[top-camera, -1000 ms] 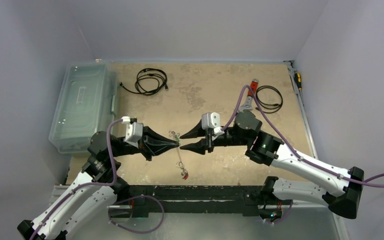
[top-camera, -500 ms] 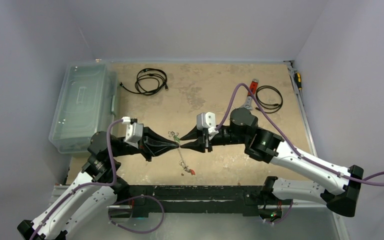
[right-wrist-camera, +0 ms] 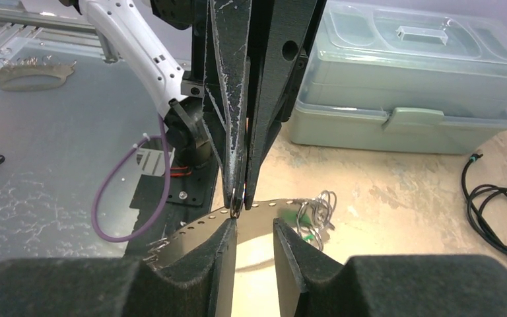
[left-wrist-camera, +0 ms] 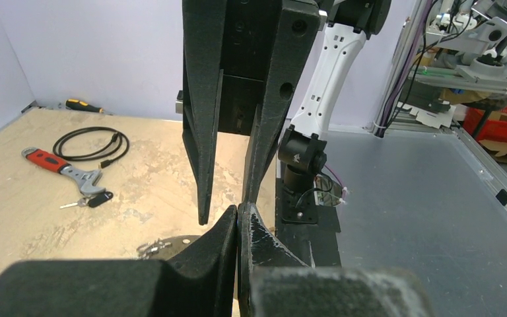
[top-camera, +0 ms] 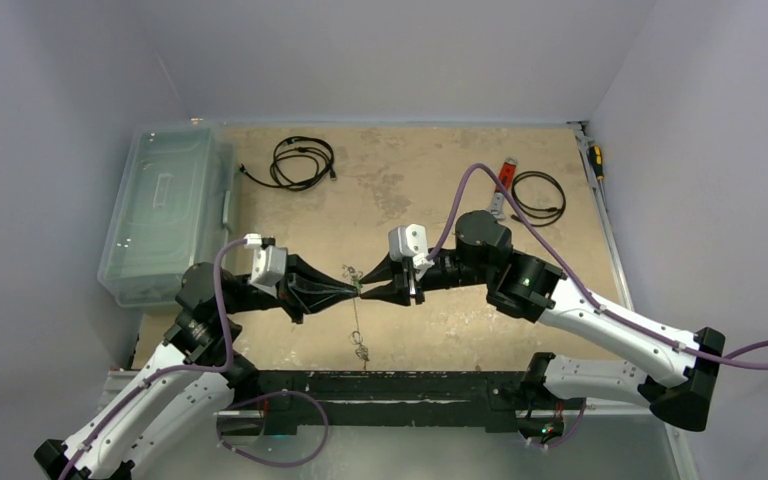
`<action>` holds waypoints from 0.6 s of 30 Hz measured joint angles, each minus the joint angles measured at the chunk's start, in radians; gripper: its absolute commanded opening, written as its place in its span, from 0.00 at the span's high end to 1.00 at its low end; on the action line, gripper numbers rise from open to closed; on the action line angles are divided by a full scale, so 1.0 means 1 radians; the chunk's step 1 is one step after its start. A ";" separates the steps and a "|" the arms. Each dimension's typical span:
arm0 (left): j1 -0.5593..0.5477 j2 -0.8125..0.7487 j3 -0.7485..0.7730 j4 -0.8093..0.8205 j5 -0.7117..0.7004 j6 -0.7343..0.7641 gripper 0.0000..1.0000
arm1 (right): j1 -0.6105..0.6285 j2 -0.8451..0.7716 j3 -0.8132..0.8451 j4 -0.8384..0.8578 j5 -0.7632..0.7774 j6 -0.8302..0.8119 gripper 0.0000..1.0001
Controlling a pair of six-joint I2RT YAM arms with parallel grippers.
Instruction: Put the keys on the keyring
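Right, the two arms are nose to nose over the middle of the desk [top-camera: 430, 180], and the keyring [right-wrist-camera: 264, 203] is up in the air between them. The left pincer [top-camera: 353, 290] is clamped tight, its two tips pressed together on the thin metal band, as the right wrist view shows. From above, the hoop reads as a mere wire hanging down from that pinch toward the near edge. A small bunch of wire rings, with a bit of green, dangles at the band's end near the grip point, and no keys can be seen threaded there. The right pincer [top-camera: 363, 284] is parted by a narrow gap, one finger right at the left tips and the other off to one side, and closed on nothing. One black-headed key [left-wrist-camera: 97, 197] lies far off on the desk, close by the red-handled wrench [left-wrist-camera: 56, 162], so the job looks unfinished. My read is that this is a two-handed regrip, with the right poised to take its own hold on the band. Next it has to close on the flat of the ring right beside the left tips, not on them. It must close squarely too, because a band this thin will likely twist or slip out of a skewed pinch. Whether the ring's opening sits near the fingers, I cannot tell.
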 measured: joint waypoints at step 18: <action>-0.001 0.011 0.000 -0.018 -0.020 0.008 1.00 | 0.000 0.000 0.004 -0.046 -0.046 -0.023 0.67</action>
